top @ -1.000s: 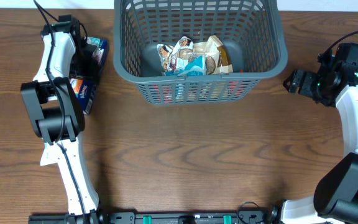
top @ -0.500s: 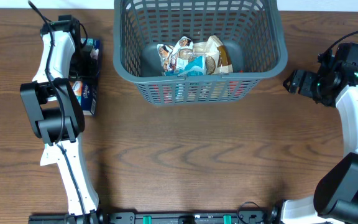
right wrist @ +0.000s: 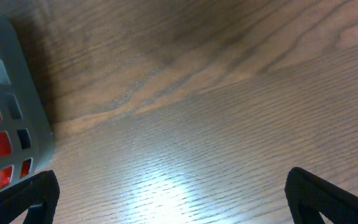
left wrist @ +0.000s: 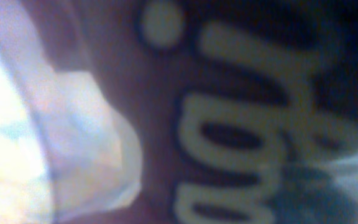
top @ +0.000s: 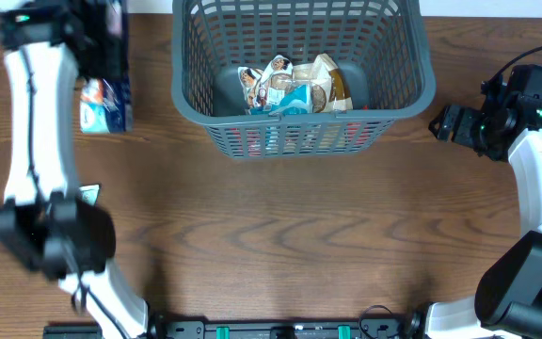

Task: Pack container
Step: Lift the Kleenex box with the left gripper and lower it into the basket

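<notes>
The container, a dark grey-blue lattice basket, stands at the back middle of the table with several snack packets on its floor. My left gripper is blurred at the far left, lifted off the table, shut on a blue and white packet that hangs below it. That packet fills the left wrist view, out of focus, and hides the fingers. My right gripper is open and empty just right of the basket. Its fingertips stand wide apart low over the wood, with the basket's corner at the left.
Red packaging shows through the basket's front lattice. The brown wooden table runs in front of the basket. The right arm's base stands at the lower right, the left arm's base at the lower left.
My left arm has moved straight up, lifting the blue and white packet off the table beside the basket. The right arm has not moved.
</notes>
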`<state>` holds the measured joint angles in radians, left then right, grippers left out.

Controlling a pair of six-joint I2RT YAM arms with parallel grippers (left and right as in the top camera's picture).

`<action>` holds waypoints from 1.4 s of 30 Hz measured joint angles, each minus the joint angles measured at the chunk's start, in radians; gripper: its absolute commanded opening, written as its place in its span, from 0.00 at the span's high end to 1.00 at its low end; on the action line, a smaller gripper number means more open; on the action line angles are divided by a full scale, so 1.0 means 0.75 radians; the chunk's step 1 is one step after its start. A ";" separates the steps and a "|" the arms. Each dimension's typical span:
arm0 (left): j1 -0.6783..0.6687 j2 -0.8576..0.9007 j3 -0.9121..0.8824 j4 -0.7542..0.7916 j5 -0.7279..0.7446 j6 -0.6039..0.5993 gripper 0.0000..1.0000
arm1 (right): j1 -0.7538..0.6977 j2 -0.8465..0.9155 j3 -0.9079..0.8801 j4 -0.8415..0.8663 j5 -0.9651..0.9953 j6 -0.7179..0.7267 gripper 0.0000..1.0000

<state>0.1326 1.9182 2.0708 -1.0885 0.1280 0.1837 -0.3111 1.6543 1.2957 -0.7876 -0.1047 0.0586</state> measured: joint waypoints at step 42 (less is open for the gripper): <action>-0.744 0.015 0.002 0.572 -0.001 1.120 0.94 | 0.000 0.000 0.000 -0.025 0.001 -0.004 0.01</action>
<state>-0.4255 1.9293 2.0724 -0.6598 0.1272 1.0237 -0.3111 1.6543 1.2957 -0.8066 -0.1043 0.0559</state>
